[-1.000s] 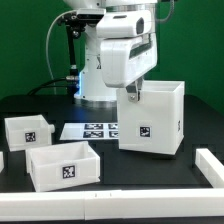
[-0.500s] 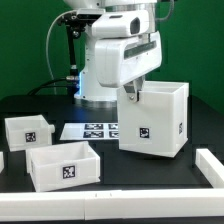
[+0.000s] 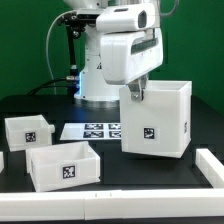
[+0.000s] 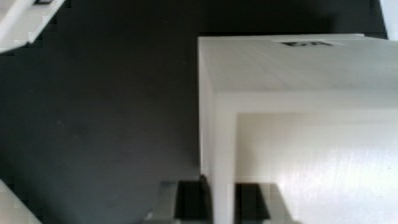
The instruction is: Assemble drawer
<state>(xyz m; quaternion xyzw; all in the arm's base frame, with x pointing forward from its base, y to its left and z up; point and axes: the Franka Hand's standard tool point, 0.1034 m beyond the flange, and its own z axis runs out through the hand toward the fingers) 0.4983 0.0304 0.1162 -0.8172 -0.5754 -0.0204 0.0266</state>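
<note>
The arm (image 3: pixel 118 45) is glossy white with rounded shells, a looping black cable (image 3: pixel 49 55) and seemingly dark-grey gripper (image 4: pixel 217 198) fingers.

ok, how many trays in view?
2: rear tray at the exterior view's far left; front tray nearer the camera, left of the casing. A cropped white bit at the left edge: cannot tell.

1. Gripper (image 3: pixel 135 93) was at the top edge of the casing (image 3: pixel 157 122), pinching the wall toward the exterior view's left.
2. Casing was upright, open side up, tag on its front face.
3. Far tray (image 3: pixel 28 131) and near tray (image 3: pixel 64 164) sat on the black table (image 3: pixel 115 178), well apart from the casing, both open side up and tagged.
4. Marker board (image 3: pixel 93 130) lay flat between far tray and casing.
</note>
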